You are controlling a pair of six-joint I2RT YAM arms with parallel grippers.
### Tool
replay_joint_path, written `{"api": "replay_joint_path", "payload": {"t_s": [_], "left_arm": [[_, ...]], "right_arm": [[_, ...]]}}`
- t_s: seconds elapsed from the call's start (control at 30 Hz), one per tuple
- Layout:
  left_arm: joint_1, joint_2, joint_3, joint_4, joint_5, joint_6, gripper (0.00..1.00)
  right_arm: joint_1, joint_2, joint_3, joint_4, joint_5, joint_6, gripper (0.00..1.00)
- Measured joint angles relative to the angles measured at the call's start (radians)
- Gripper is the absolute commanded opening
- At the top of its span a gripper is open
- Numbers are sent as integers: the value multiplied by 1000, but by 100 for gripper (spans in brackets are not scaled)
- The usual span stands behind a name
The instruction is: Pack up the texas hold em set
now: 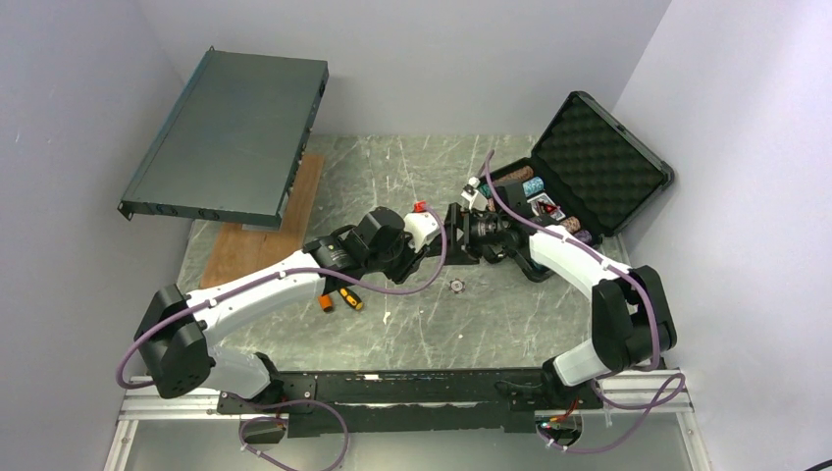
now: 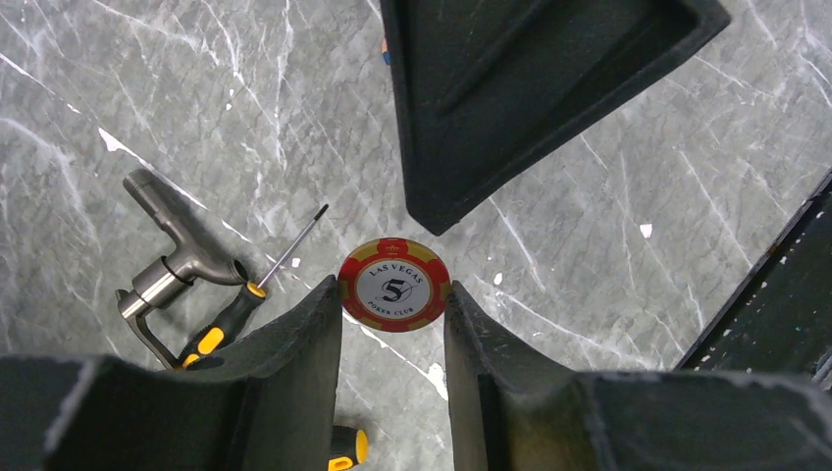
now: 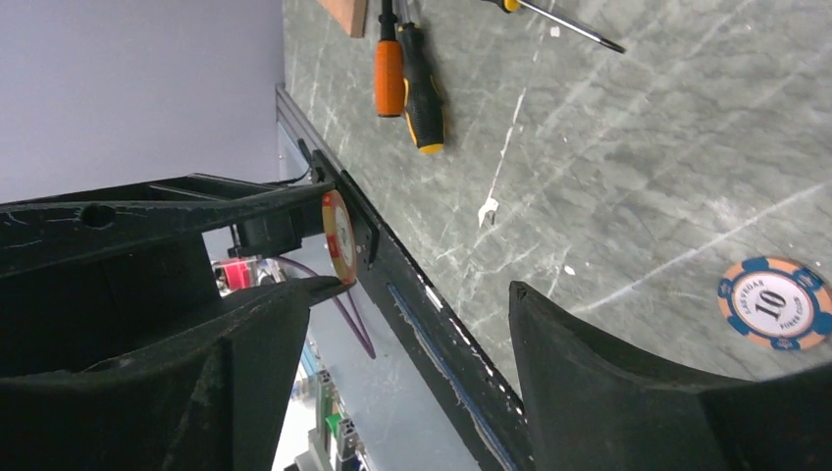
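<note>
Grey marble table (image 1: 510, 324), screwdrivers (image 1: 338, 299) near left pincer (image 2: 392, 324) gripping red chip (image 2: 393, 285)

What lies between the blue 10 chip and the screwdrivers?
Only bare marble table separates the blue 10 chip and the screwdrivers; the right wrist view shows it clearly.

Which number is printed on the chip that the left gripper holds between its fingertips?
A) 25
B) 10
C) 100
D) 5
D: in the left wrist view, the red chip pinched at the tips of the left gripper reads 5. The 10 is on the blue chip, which lies flat on the table.
</note>
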Motion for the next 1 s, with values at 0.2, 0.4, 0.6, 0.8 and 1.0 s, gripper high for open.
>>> {"api": "replay_joint_path", "payload": {"t_s": [0.2, 0.4, 0.6, 0.8, 1.0], "left_arm": [[0, 2, 0, 0, 2, 18, 5], [0, 17, 0, 0, 16, 17, 5], [0, 23, 1, -2, 19, 17, 4], [-3, 45, 13, -21, 18, 17, 3], [-6, 47, 17, -37, 17, 13, 3]], "right_arm": [[38, 0, 0, 64, 1, 40, 58], [85, 18, 0, 117, 0, 71, 49], [113, 36, -1, 156, 0, 90, 37], [128, 39, -16, 190, 1, 106, 17], [127, 44, -51, 240, 1, 126, 0]]}}
